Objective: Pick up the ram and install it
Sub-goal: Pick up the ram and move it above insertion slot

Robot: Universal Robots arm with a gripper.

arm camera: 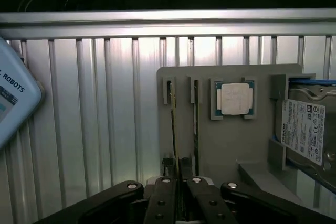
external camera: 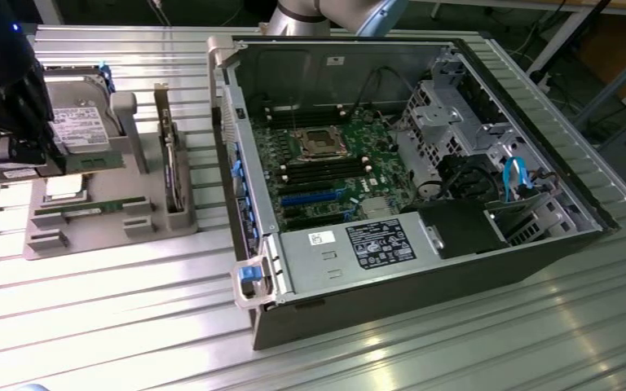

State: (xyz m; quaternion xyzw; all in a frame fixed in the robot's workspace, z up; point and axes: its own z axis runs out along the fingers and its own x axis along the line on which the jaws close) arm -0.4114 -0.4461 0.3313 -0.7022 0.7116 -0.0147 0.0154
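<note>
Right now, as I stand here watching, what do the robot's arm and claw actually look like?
The arm is a smooth silvery-grey tube with a light blue cap at a joint. The claw is black, built of flat hinged bars joined by small shiny round bolts. In the wrist view a rounded pale blue cover carries dark lettering ending in ROBOTS.

Gripper (arm camera: 181,187) hangs near the bench's edge at the exterior view's left, fingers clamped on the ram (arm camera: 174,129).
</note>
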